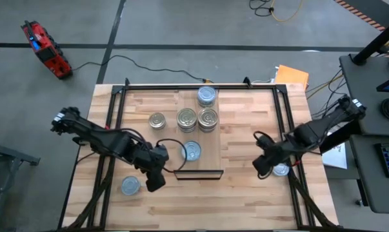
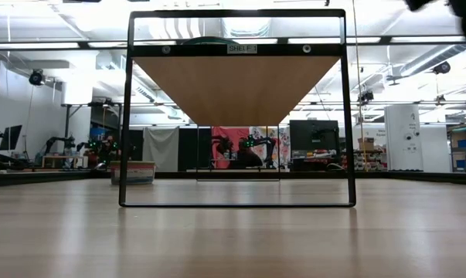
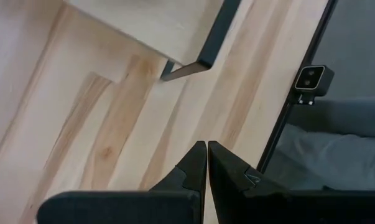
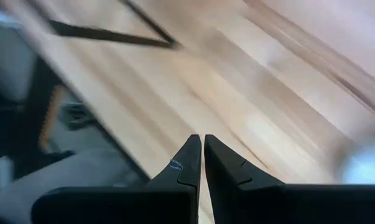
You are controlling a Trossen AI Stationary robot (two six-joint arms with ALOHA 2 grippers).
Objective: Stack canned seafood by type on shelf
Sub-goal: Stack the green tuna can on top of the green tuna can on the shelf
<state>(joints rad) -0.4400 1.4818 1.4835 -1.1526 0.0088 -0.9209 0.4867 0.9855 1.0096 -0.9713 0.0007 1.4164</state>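
The shelf (image 1: 210, 135) is seen from above as a pale plank platform standing in the middle of the wooden table (image 1: 246, 193), with its dark front frame toward the near edge. Four tins are counted on it: one with a pale blue-grey top (image 1: 206, 96) at the far end, two gold-ringed tins (image 1: 187, 119) (image 1: 208, 118) side by side and touching just nearer, and a blue-grey-topped tin (image 1: 191, 151) alone toward the front edge. A smaller ringed tin (image 1: 157, 120) is noted just left of the gold pair, near the plank's left border; it sits on the table. Two further blue-grey tins lie on the table: one (image 1: 130, 185) near the front-left corner, beside the left gripper (image 1: 154, 183), and one (image 1: 281, 169) at the right, partly hidden under the right arm, just beside the right gripper (image 1: 261, 167). The left gripper is held over bare table by the shelf's front-left corner; in its wrist view its fingers (image 3: 196, 163) are pressed together on nothing. The right gripper is held over the table right of the shelf; its fingers (image 4: 190, 155) are likewise seen closed together and empty, the picture being smeared. In the low view the shelf frame (image 2: 237, 108) is seen head-on, with its label at the top, and a tin can be made out by the frame's left post.
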